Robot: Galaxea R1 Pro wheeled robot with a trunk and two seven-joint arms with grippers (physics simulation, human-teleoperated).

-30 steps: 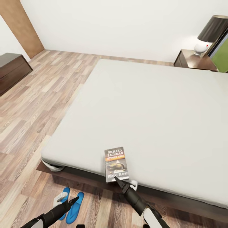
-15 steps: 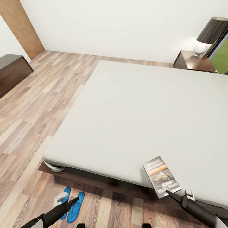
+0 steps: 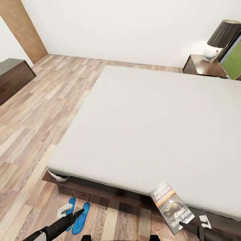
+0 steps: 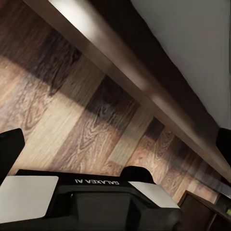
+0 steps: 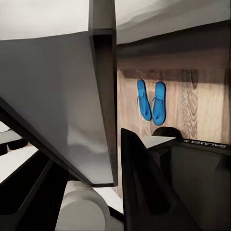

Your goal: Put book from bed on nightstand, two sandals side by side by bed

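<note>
Off the bed's near edge, the book hangs pinched in the right gripper, nightstand unreached; sandals paired beside the bed; left gripper's opening unclear.

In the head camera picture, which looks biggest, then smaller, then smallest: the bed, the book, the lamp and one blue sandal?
1. The bed, by far the biggest.
2. The lamp and the book look about alike; the lamp is farther away, so I won't rank them.
3. One blue sandal, partly hidden by the left arm.
</note>
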